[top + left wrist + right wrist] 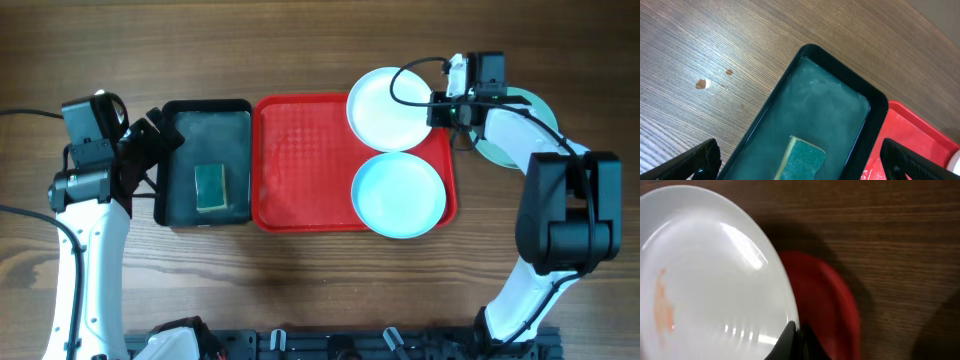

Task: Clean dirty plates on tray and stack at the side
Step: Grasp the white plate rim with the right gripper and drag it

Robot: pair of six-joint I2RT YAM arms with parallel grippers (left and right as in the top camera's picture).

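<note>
The red tray (300,160) lies mid-table. A white plate (385,108) with an orange smear (662,305) overhangs its far right corner. My right gripper (437,108) is shut on that plate's right rim, its fingertips (790,339) pinching the edge above the tray (825,305). A pale aqua plate (398,194) rests on the tray's near right part. Another aqua plate (494,152) lies on the table right of the tray, mostly hidden under the right arm. My left gripper (799,150) hangs open over the black basin (875,107), holding nothing.
The black basin (205,160) sits against the tray's left side, holding water and a green sponge (210,187). Small brown spots (701,84) mark the wood left of the basin. The right arm's base (439,343) stands to the right.
</note>
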